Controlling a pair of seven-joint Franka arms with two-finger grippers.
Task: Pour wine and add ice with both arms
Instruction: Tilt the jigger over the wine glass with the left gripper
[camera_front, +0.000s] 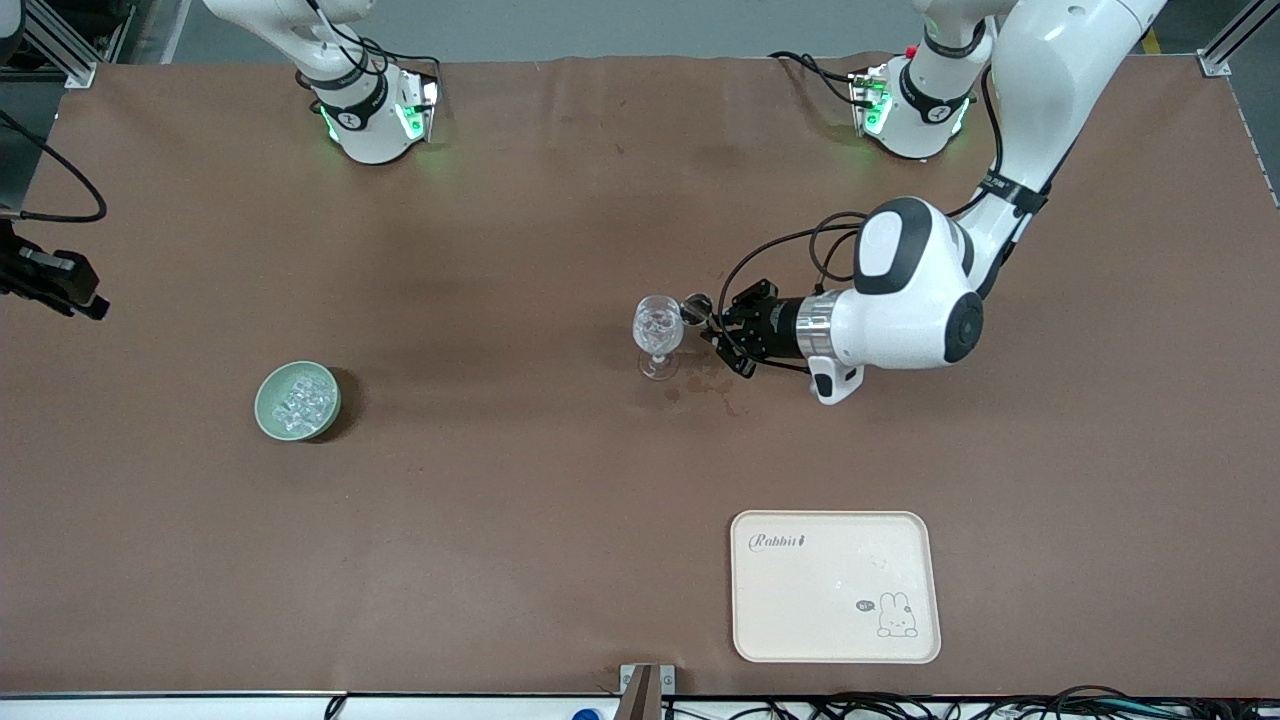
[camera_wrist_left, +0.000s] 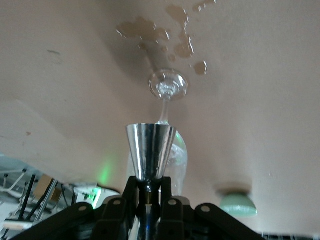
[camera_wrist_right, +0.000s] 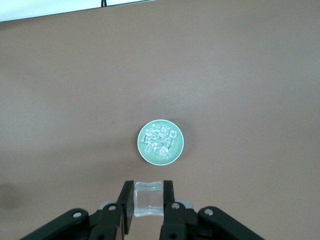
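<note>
Front view: the left gripper, clamped on a metal cup, holds it at the wine glass rim to pour. Left wrist view: cup mouth faces the glass bowl. Right wrist view: the right gripper pinches one ice cube above the green bowl of ice, ready for carrying glassward

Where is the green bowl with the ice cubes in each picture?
Front view: green bowl on the table, toward the right arm's end.
Left wrist view: only its side shows, past the wine glass.
Right wrist view: in the middle, below the right gripper.
Shared landmark: the brown table.
</note>
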